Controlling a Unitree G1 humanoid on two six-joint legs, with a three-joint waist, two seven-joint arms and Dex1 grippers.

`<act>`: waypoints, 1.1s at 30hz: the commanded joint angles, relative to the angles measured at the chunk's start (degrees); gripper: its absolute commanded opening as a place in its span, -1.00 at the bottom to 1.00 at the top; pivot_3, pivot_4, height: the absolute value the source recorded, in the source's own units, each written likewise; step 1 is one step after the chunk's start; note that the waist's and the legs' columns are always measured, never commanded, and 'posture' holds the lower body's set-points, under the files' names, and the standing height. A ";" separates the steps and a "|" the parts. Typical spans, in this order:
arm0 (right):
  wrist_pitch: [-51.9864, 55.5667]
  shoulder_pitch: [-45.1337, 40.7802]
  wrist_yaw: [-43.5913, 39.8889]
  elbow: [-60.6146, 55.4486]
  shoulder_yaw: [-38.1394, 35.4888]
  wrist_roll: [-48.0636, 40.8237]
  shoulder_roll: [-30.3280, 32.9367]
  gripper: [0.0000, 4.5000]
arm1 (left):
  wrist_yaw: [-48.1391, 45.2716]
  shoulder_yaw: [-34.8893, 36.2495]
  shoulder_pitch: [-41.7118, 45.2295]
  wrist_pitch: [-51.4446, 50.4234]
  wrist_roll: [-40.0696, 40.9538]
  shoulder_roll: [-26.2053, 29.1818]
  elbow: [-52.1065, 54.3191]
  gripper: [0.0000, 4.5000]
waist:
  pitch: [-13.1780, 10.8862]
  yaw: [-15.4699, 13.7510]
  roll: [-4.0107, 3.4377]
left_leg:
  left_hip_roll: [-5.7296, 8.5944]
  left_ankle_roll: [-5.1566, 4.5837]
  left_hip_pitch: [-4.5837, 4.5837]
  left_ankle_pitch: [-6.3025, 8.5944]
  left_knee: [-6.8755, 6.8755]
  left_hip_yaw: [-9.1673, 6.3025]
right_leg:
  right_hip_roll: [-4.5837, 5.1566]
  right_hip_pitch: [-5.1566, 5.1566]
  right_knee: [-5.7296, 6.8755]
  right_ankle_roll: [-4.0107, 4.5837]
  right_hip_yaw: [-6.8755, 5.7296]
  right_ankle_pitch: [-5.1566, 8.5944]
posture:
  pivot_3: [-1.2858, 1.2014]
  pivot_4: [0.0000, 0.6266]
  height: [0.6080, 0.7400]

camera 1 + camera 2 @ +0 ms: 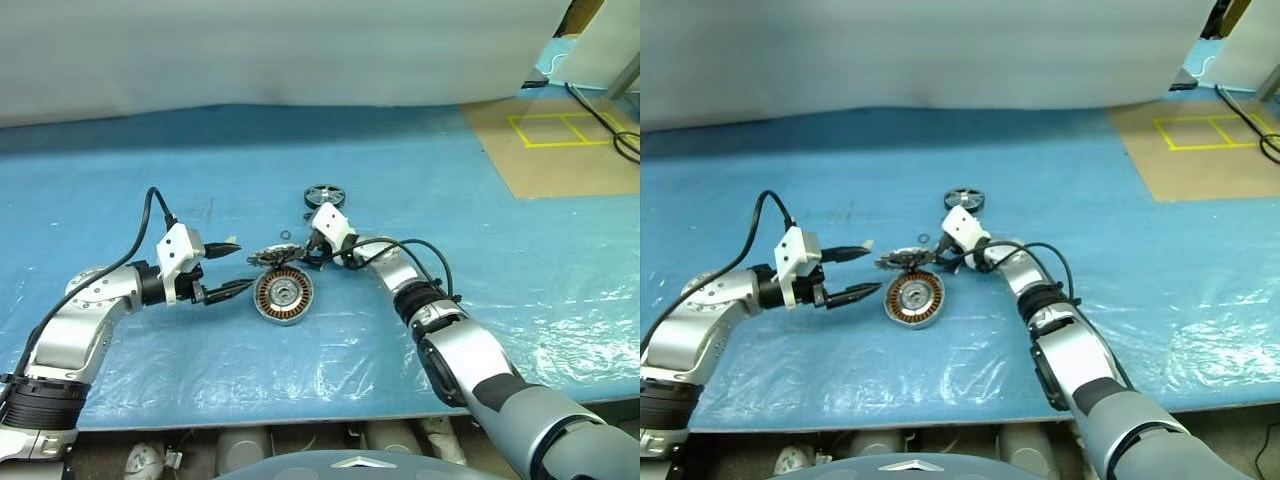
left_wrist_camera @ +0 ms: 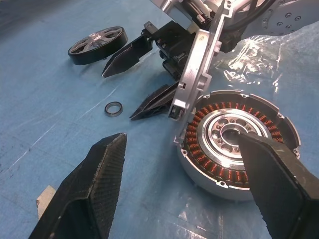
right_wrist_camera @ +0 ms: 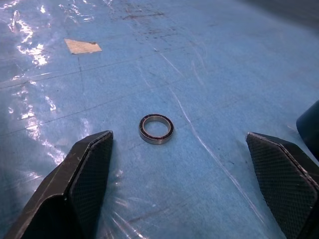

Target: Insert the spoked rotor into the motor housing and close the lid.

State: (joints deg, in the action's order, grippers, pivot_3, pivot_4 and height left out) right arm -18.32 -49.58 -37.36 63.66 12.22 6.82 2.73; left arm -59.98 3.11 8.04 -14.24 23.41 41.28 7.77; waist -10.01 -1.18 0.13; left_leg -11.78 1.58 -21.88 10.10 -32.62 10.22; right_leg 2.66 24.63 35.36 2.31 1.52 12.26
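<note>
Blue plastic sheeting (image 1: pixel 150 180) covers the work surface; brown flooring (image 1: pixel 570 150) with yellow tape lies beyond. The left gripper (image 1: pixel 232 266) and right gripper (image 2: pixel 133 81) stand spread, holding nothing.

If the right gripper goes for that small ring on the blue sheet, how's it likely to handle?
The small ring lies flat, thin and low, so the open right gripper would probably struggle to get under its edge. It looks like smooth metal, likely slippery and stiff. On the glossy blue sheet it may slide when nudged, and roll if tipped onto its edge.
</note>
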 commanded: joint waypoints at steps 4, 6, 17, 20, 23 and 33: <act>0.13 0.97 1.76 3.74 2.23 3.35 -1.59 0.99 | 0.13 1.21 1.07 -0.72 0.63 1.10 2.65 0.65 | 0.00 0.02 0.00 | 0.00 0.00 0.03 0.00 0.02 0.00 | 0.00 -0.01 0.01 0.01 0.00 0.00 | 0.03 -0.52 1.00; 0.08 1.16 1.66 3.92 2.23 3.40 -1.87 0.99 | 0.06 1.18 1.18 -0.95 0.69 1.19 2.85 0.65 | 0.00 0.04 0.00 | 0.00 0.00 0.04 0.00 0.02 0.01 | 0.00 -0.01 0.01 0.00 0.01 0.00 | 0.03 -0.52 1.00; 0.38 2.25 -0.26 5.17 2.52 4.33 -3.07 0.25 | -0.52 1.52 1.30 -1.78 0.87 1.67 3.25 0.65 | 0.00 0.25 0.00 | -0.02 0.00 0.21 0.00 0.29 0.07 | -0.06 -0.01 0.01 0.14 0.04 0.09 | 0.03 -0.52 1.00; 0.58 2.32 -0.43 5.48 3.02 5.18 -3.41 0.11 | -0.61 1.64 1.15 -1.70 0.85 1.79 3.12 0.65 | 0.02 0.24 0.02 | -0.01 0.00 0.21 0.00 0.29 0.07 | -0.05 -0.02 0.01 0.14 0.04 0.09 | 0.03 -0.52 1.00; 1.47 1.81 1.14 6.34 2.54 5.25 -3.82 0.11 | -0.62 1.68 0.91 -1.57 0.81 1.83 3.14 0.65 | 0.02 0.27 0.03 | -0.01 0.00 0.23 0.01 0.30 0.07 | -0.05 -0.02 0.01 0.14 0.05 0.09 | 0.03 -0.52 1.00; 3.16 1.01 2.07 7.79 1.37 4.70 -3.19 -0.14 | -0.91 1.80 0.38 -0.47 0.35 1.84 2.17 0.65 | 0.03 0.27 0.03 | -0.01 0.01 0.66 0.02 0.43 -0.02 | -0.06 -0.31 0.02 0.10 0.13 0.13 | 0.03 -0.52 1.00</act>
State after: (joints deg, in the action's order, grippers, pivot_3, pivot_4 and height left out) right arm -18.14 -50.66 -35.60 67.05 12.17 9.20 -0.51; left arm -60.69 3.25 8.42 -15.93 23.49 42.37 9.20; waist -9.98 -0.90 0.16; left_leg -11.79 1.58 -21.22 10.12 -32.19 10.19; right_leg 2.60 24.32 35.38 2.41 1.65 12.39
